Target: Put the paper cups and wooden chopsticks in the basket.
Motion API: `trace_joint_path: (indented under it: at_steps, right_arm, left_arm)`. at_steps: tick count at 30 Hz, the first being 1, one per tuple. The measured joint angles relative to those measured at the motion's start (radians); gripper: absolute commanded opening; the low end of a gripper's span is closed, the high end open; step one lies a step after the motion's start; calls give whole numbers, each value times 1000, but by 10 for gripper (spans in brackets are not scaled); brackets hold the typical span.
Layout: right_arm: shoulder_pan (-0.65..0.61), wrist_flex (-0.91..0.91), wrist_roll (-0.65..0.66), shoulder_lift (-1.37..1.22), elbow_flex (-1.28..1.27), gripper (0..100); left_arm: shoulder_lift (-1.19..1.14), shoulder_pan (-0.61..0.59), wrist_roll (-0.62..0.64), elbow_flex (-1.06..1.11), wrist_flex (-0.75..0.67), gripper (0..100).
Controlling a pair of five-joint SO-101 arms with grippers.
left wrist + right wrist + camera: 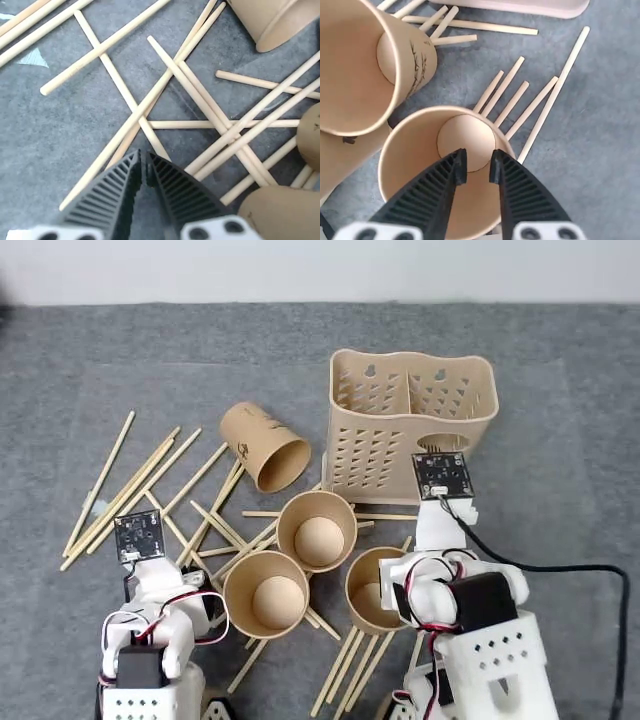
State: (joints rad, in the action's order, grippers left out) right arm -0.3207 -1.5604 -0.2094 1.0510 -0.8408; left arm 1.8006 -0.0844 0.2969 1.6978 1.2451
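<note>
Grey table (560, 360) under everything. At 1 o'clock from its middle, a beige slotted basket (380, 455), upright, with two compartments and nothing seen inside.

At 5 o'clock the right arm (480, 630), at 7 o'clock the left arm (150, 640), both low at the near edge.

Four paper cups, none in the basket:
- a tipped cup (262, 445) on its side at 11 o'clock, mouth toward 4 o'clock
- a middle cup (317, 530) upright near dead centre
- a left cup (265, 592) upright at 7 o'clock of that one
- a right cup (415, 150) upright at 5 o'clock, partly behind the right arm

Right tool (477, 167) poised straight above the right cup's mouth, jaws parted only a little, gripping nothing. Contact with the rim impossible to judge.

Left tool (145, 165) pressed almost closed, gripping nothing, above a tangle of crossed wooden chopsticks (165, 90). These lie flat on the table, strewn from 9 o'clock through the cups to 6 o'clock, long axes mostly from 7 toward 1 o'clock.

Probably next for the right arm: close the jaws further. Plainly the nearer arm to the right cup.
</note>
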Motion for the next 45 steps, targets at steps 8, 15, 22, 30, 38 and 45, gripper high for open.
trace_joint_path:
  at_steps: [8,15,22,30,38,45]
  right_arm:
    - [-2,-32,98,60,94,91]
    - [115,-64,135,26,98,91]
    - [161,-74,176,-81,97,91]
    - [160,-74,181,-163,98,85]
    - [161,-74,181,-252,98,14]
    - [166,-74,181,-252,103,8]
  left_arm:
    - [0,0,0,0,0,16]
    - [0,0,0,0,0,16]
    - [0,0,0,0,0,16]
    - [0,0,0,0,0,16]
    - [0,0,0,0,0,16]
    - [0,0,0,0,0,16]
